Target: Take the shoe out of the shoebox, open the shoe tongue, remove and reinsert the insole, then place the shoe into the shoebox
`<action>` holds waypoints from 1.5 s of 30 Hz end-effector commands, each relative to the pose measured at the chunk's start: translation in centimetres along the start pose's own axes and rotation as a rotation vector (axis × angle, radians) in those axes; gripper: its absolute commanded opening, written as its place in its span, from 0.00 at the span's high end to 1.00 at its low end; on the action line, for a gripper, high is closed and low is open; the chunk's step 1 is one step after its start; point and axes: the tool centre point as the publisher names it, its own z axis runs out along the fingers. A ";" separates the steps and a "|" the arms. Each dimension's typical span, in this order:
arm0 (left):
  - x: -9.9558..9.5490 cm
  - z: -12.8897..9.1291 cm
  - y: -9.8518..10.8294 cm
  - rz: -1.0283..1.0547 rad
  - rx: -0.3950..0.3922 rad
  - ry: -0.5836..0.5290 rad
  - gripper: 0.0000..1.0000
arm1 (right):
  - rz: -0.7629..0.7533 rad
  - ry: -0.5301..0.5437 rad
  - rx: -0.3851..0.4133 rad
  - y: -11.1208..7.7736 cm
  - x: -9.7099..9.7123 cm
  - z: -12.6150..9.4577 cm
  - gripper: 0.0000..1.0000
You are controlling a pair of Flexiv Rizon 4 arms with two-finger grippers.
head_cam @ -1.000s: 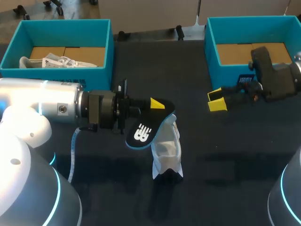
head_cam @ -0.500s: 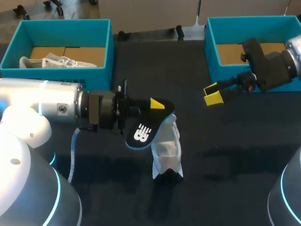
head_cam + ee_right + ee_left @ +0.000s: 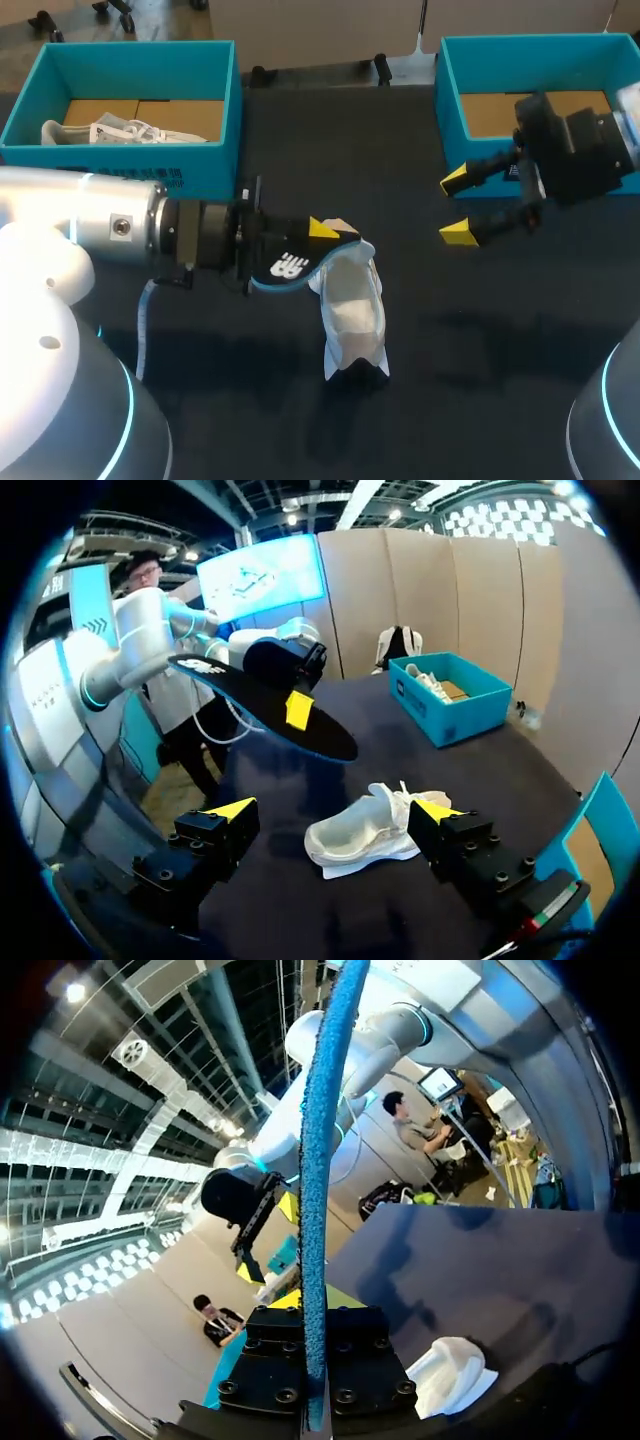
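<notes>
Insole (image 3: 285,266): clamped flat between the fingers of your left gripper (image 3: 318,236) and held off the surface. Its long axis runs crosswise, with the free end over the far end of the shoe (image 3: 352,312). The shoe lies on the surface mid-table, long axis near-to-far, roughly square to the insole. Judgement: you must turn the insole into line before it goes in. Right gripper (image 3: 456,207): fingers wide apart, empty, well right of the shoe, in front of the right shoebox (image 3: 448,120). Your left arm is nearer.
</notes>
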 end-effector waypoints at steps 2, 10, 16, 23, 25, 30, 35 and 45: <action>0.4 -0.9 -0.1 -0.071 0.013 0.011 1.00 | 0.002 -0.015 0.004 0.1 0.4 -0.1 0.00; 1.6 -1.1 0.9 -0.239 0.029 0.070 1.00 | 0.002 -0.015 0.004 0.1 0.4 -0.1 0.00; 2.3 -1.1 1.3 -0.325 0.065 0.048 1.00 | -0.057 -0.078 0.121 -2.5 -0.2 1.1 0.00; 3.4 -1.1 2.2 -0.398 0.120 0.036 1.00 | -0.082 -0.090 0.178 -5.4 -1.3 3.2 0.00; 3.7 -1.0 2.4 -0.417 0.140 0.032 1.00 | -0.085 -0.073 0.206 -6.2 -1.5 4.0 0.00; 4.5 -1.0 3.1 -0.441 0.143 0.020 1.00 | -0.054 -0.064 0.221 -7.9 -1.5 6.1 0.00; 5.3 -0.9 3.5 -0.459 0.162 0.013 1.00 | -0.021 -0.048 0.204 -9.7 -1.2 8.1 0.00; 6.2 -0.7 4.5 -0.469 0.173 -0.018 1.00 | 0.005 -0.052 0.235 -10.8 -0.7 10.1 0.00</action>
